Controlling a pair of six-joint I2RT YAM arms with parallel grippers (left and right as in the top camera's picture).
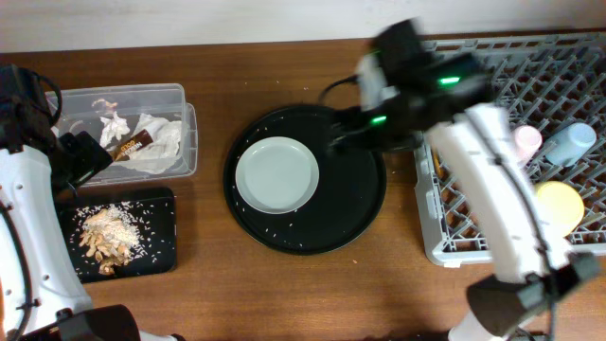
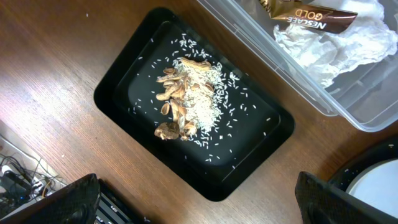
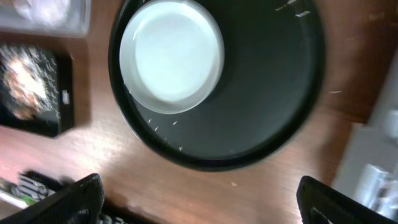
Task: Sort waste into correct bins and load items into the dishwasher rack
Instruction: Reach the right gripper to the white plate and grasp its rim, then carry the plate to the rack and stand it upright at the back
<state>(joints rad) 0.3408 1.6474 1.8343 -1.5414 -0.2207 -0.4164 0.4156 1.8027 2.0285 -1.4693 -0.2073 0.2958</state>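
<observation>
A pale grey plate (image 1: 276, 174) lies on the large round black tray (image 1: 355, 204); it also shows in the right wrist view (image 3: 171, 56). The clear tub (image 1: 186, 142) holds white tissue (image 1: 156, 142) and the gold-brown wrapper (image 1: 130, 148), also seen in the left wrist view (image 2: 311, 17). The shallow black tray (image 1: 161, 232) holds food scraps with rice (image 1: 106, 237). The grey rack (image 1: 454, 218) at right holds the light blue cup (image 1: 571, 144), pink cup (image 1: 525, 142) and yellow-green bowl (image 1: 559, 206). My left gripper (image 2: 199, 205) is open above the black tray. My right gripper (image 3: 199, 205) is open above the round tray. Chopsticks are partly in view at the rack's left side.
Loose rice grains (image 1: 284, 227) lie scattered on the round black tray. The right arm (image 1: 483, 152) stretches across the rack's left side. The table's left edge and cables (image 2: 18, 180) show in the left wrist view.
</observation>
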